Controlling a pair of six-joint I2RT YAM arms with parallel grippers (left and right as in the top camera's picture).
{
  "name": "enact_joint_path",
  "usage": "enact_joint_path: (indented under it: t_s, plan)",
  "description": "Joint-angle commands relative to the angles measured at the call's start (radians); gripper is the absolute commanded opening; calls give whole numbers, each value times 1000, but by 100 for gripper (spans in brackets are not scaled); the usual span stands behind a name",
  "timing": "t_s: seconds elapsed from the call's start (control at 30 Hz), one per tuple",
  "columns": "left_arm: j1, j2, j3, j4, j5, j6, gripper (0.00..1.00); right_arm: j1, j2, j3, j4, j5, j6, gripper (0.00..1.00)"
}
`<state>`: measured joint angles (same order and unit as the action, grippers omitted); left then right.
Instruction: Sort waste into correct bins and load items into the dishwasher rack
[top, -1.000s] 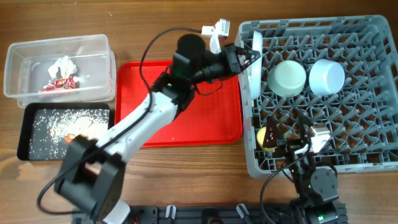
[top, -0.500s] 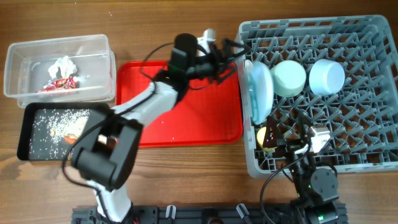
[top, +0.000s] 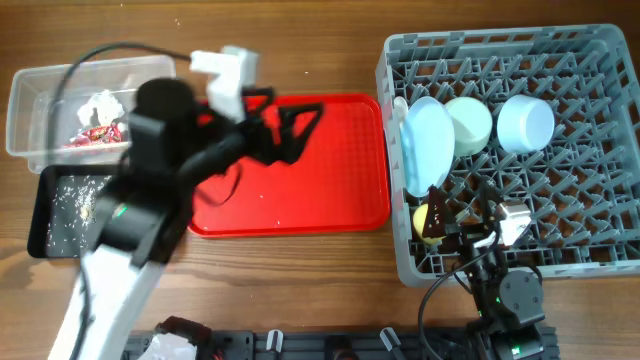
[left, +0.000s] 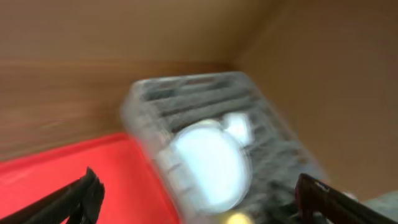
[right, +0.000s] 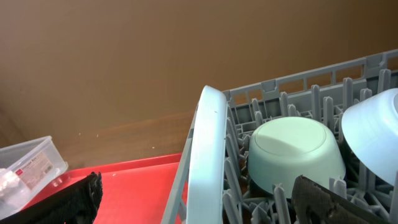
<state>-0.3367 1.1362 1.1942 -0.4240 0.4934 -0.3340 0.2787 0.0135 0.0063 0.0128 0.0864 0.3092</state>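
Note:
The pale-blue plate (top: 425, 145) stands on edge in the left column of the grey dishwasher rack (top: 560, 255), free of both grippers. Two mint-blue bowls (top: 468, 122) (top: 525, 122) sit upside down to the right of it, and a yellow cup (top: 424, 222) lies at the rack's front left. My left gripper (top: 303, 125) hangs open and empty over the red tray (top: 330, 195); its blurred wrist view shows the plate (left: 208, 165) ahead. My right gripper (top: 462, 208) rests open over the rack's front, with the plate beyond its spread fingers but untouched.
A clear tub (top: 40, 90) at the far left holds a white tissue (top: 100, 103) and a red wrapper (top: 95, 135). In front of it the black tray (top: 55, 215) carries pale scraps, partly hidden by my left arm.
My left gripper opened, let go of the plate in the rack, and pulled back left over the red tray. The plate now stands alone. The right arm has not moved.

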Motion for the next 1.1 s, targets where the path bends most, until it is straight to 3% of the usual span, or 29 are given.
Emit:
enact_joint_path:
  t_s: [0.0,0.1,0.2,0.4,0.6,0.77,1.07]
  plan:
    - [85,-198,3,-270,-302,155,100,2,-6,-1,3,-13,-19,100]
    - [122,-288,2,-397,-472,156,100,2,-6,-1,3,-13,-18,100]
    - [166,-364,-50,-378,-570,204,100,2,-6,-1,3,-13,-18,100]
    - [366,-634,-455,-26,-380,208,100,2,-6,-1,3,-13,-19,100]
    - [406,-922,-901,363,-261,197,100,2,-6,-1,3,-13,-19,100]
    - [406,-1137,-1112,399,-253,162,100,2,-6,-1,3,-13,-19,100]
    - [327,-1134,-1189,369,-259,170,100,2,-6,-1,3,-12,-18,100]
